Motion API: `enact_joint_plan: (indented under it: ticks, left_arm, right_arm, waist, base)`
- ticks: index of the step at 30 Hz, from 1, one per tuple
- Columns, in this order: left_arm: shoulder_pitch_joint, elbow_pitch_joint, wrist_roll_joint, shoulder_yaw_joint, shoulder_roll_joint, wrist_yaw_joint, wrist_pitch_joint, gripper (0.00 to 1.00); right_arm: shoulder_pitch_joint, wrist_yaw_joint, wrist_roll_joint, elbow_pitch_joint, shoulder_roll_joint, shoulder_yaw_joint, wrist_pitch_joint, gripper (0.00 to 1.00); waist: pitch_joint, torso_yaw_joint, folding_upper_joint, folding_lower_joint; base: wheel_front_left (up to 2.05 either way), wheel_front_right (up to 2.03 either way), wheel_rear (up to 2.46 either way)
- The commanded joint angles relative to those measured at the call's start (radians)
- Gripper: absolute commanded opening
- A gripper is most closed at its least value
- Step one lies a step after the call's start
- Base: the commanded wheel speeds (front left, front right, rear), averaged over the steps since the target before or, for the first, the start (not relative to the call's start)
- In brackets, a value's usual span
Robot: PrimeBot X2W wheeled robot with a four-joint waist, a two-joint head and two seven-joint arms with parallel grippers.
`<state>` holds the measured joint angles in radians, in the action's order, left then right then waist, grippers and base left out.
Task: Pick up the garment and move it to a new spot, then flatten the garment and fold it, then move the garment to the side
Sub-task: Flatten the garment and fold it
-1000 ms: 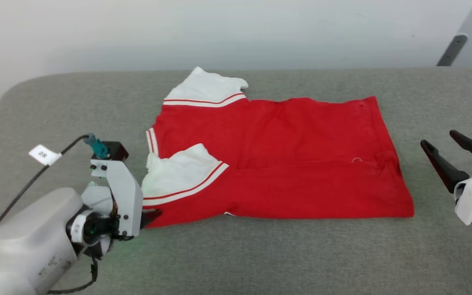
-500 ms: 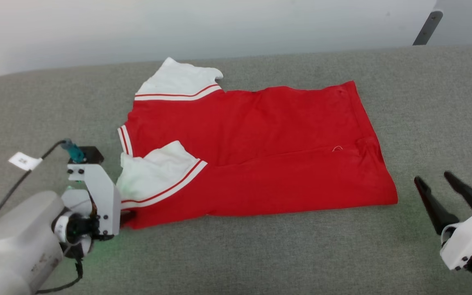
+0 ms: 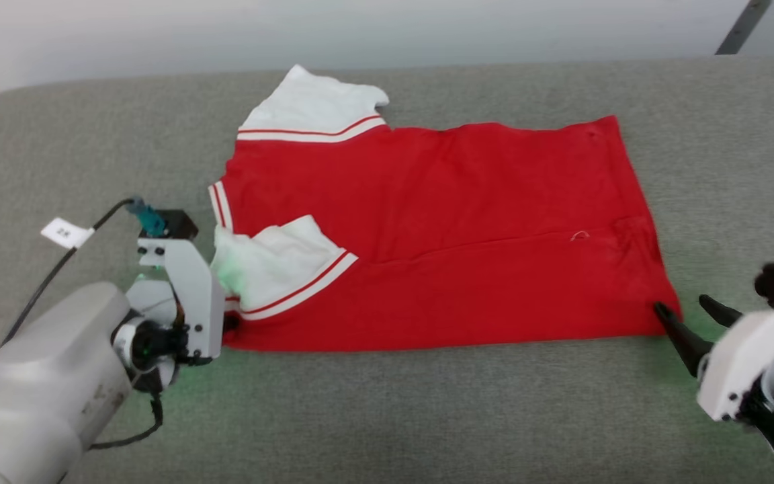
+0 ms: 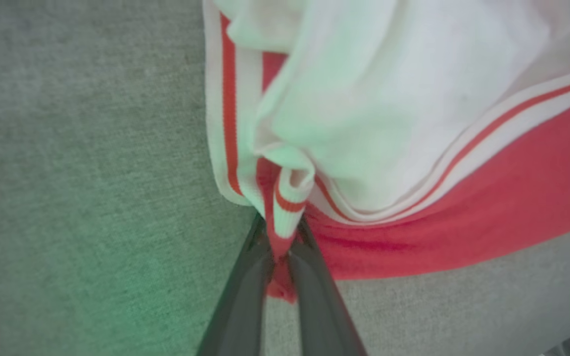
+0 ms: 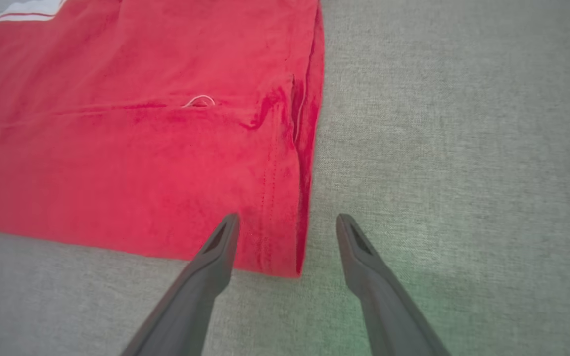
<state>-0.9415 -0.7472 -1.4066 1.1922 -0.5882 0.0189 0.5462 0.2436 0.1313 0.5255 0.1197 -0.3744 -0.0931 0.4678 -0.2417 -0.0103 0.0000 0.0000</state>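
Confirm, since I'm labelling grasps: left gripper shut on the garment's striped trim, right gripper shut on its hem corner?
No: the right gripper is open, fingers astride the hem corner of the garment, as the right wrist view shows. The left gripper is shut on the striped trim.

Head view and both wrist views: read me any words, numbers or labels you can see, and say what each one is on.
White tag on the black cable: a couple of small dark characters, too small to read.
Garment: no lettering on the side that faces up, just red-and-white striped trim.
No other text can be read.
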Motion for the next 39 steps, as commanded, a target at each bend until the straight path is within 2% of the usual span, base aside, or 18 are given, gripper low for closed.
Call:
enact_joint_plan:
  ticks: [1,10,11,12,13,22,29,34,39]
  left_arm:
    - [0.022,-0.014,0.01,0.016,0.057,-0.008,-0.013,0.0]
    - [-0.003,-0.066,0.017,0.014,0.095,-0.026,-0.022,0.0]
    - [-0.005,-0.072,0.016,0.014,0.099,-0.029,-0.022,0.0]
    - [-0.008,-0.077,0.015,0.013,0.102,-0.033,-0.022,0.0]
    - [-0.009,-0.082,0.015,0.013,0.103,-0.036,-0.022,0.0]
    - [-0.017,-0.115,0.0,-0.001,0.083,-0.045,-0.004,0.0]
    - [-0.021,-0.072,-0.006,-0.004,0.015,-0.016,0.037,0.0]
    - [-0.011,0.049,0.012,0.014,-0.052,0.045,0.087,0.0]
    - [0.029,0.206,0.014,0.022,-0.117,0.121,0.105,0.0]
  right_arm:
    - [0.043,-0.001,-0.004,0.043,0.001,-0.019,0.021,1.0]
    - [0.179,-0.001,0.02,0.308,0.024,-0.11,0.179,1.0]
    - [0.187,-0.001,0.021,0.329,0.022,-0.129,0.2,0.63]
    - [0.192,-0.001,0.03,0.349,0.022,-0.145,0.215,0.34]
    - [0.199,-0.001,0.038,0.364,0.017,-0.16,0.227,0.0]
    - [0.241,-0.001,0.09,0.392,-0.037,-0.197,0.238,0.0]
    - [0.216,-0.001,0.14,0.329,-0.115,-0.214,0.264,0.0]
    - [0.16,-0.001,0.157,0.222,-0.18,-0.207,0.304,0.0]
    - [0.066,-0.002,0.156,0.134,-0.212,-0.165,0.339,0.0]
  waist:
    - [-0.019,0.019,0.0,0.0]
    - [-0.048,0.045,0.0,0.0]
    - [-0.05,0.048,0.0,0.0]
    - [-0.051,0.05,0.0,0.0]
    - [-0.052,0.053,0.0,0.0]
    - [-0.039,0.06,0.0,0.0]
    - [0.004,0.069,0.0,0.0]
    - [0.041,0.082,0.0,0.0]
    - [0.059,0.091,0.0,0.0]
  base:
    - [0.0,0.0,0.0]
    - [0.0,0.0,0.0]
    - [0.0,0.0,0.0]
    - [0.0,0.0,0.0]
    - [0.0,0.0,0.0]
    - [0.0,0.0,0.0]
    - [0.0,0.0,0.0]
    - [0.0,0.0,0.0]
    - [0.0,0.0,0.0]
